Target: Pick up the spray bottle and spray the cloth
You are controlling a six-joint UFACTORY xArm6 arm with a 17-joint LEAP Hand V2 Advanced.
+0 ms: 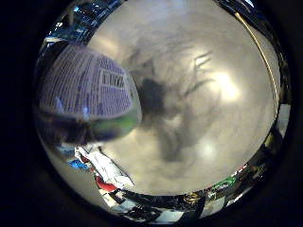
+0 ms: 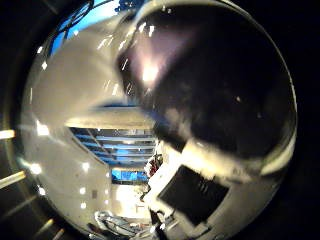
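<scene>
In the little finger side palm view the spray bottle (image 1: 87, 90) is close to the palm. Its printed label faces the camera, and the grey table (image 1: 218, 85) lies beyond it. In the thumb side palm view the bottle's dark rounded body (image 2: 215, 80) fills much of the picture. A white and black finger of my hand (image 2: 190, 192) lies against the bottle. The hand's shadow (image 1: 166, 99) falls on the table behind the bottle. I see no cloth that I can make out for sure.
A white thing with red and blue marks (image 1: 104, 168) lies near the table's edge; I cannot tell what it is. Cluttered things (image 1: 189, 200) line the room's edge. The thumb side palm view shows ceiling lights (image 2: 40, 130) and blue slatted structures (image 2: 125, 150).
</scene>
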